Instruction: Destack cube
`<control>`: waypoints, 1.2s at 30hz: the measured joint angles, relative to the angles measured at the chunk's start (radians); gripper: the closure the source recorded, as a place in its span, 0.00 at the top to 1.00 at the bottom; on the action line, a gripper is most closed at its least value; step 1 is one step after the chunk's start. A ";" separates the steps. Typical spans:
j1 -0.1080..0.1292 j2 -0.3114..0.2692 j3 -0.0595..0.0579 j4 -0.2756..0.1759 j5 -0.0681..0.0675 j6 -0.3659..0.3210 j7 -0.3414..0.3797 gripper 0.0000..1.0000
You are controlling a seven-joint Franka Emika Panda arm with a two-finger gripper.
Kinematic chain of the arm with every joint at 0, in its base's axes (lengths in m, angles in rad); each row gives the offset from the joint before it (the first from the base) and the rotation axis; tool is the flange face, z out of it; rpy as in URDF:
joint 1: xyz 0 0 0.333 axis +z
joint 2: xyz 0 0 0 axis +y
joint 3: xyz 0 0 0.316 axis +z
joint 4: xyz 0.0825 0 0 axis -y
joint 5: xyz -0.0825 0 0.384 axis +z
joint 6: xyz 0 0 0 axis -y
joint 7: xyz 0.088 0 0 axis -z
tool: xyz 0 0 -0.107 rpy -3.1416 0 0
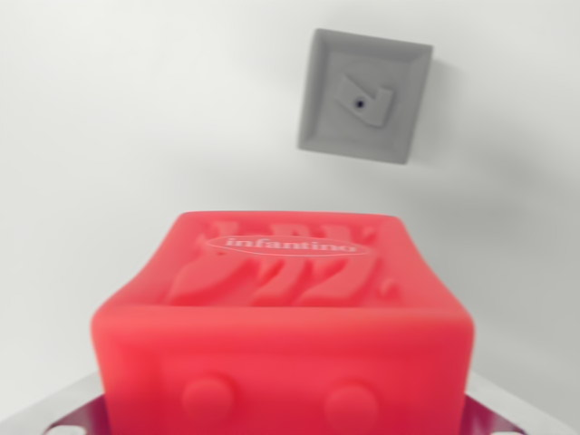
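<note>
The wrist view looked down on a plain white tabletop [109,136], which filled the whole of the wrist view's left with nothing on it.

At the bottom left edge, a sliver of a pale grey gripper finger with a dark maroon pad [77,419] showed beside the red cube; a light, curved mark lay on the maroon part.

In the centre, filling the lower half of the picture, was a soft-looking bright red rubbery toy cube [285,317]. It sat very close to the camera and was somewhat blurred. Its top face carried raised wavy relief and an oval badge with the white word "infantino". The near side face, at the bottom of the frame, showed two round raised bumps. The cube was held between the grey and maroon fingers, the other of which peeped out at the bottom right corner.

Further right and higher in the picture, well apart from the red cube, lay a light grey square rubbery cube [365,95] on the tabletop, turned slightly askew. Its upper face had a recessed square frame with a small raised shape and a dark dot inside.

The gripper's fingers appeared at the bottom corners of the frame, its jaws clasped on the red cube.
</note>
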 joint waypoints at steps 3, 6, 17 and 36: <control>0.002 -0.010 0.002 -0.016 0.001 0.008 -0.011 0.00; 0.005 -0.021 0.003 -0.036 0.002 0.015 -0.025 0.00; 0.019 -0.061 0.005 -0.101 0.007 0.040 -0.071 0.00; 0.050 -0.128 0.006 -0.210 0.015 0.082 -0.147 0.00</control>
